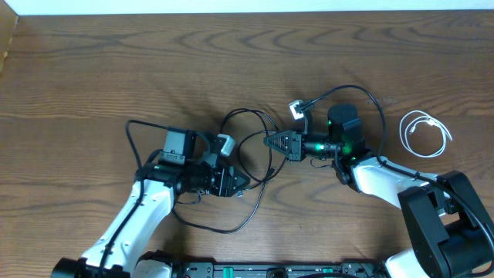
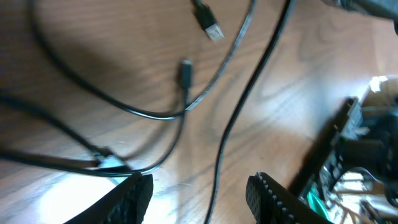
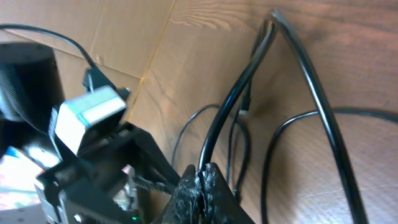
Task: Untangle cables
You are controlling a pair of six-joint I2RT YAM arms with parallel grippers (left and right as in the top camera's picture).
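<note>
Item, right gripper [image 3: 203, 182]: black two-finger pincer, jaws closed tight on one strand of the thin black flexible cables [image 1: 247, 111], which rises straight out of its tips. Item, left gripper [image 2: 199, 190]: matching pincer facing the first across the tangle, jaws about half apart and holding nothing. One black strand lies on the wood in the gap between its fingers, and further loops cross just ahead of it. Handling note, as a judgement: the pinched strand makes a fair anchor. The left gripper would do best to settle low and close on the single strand in its gap, taking no neighbour with it. It should then draw away from the right gripper slowly and near the wood, so the loops slide open rather than cinch. Item, short white cord [image 1: 403, 130]: coiled, well behind the right gripper beside its arm, apparently free of the knot. Item, flat metal-tipped plug [image 2: 211, 29] and small dark plug [image 2: 186, 71]: both loose ahead of the left gripper, and either could snag at a crossing. Surface: brown wood-grain table [image 1: 116, 69], smooth-looking, so cords should slip easily. Room: a pale strip runs along the table's far edge, and a tan cardboard-like panel [image 3: 112, 31] stands beyond the left gripper. Nothing more can be made out.
</note>
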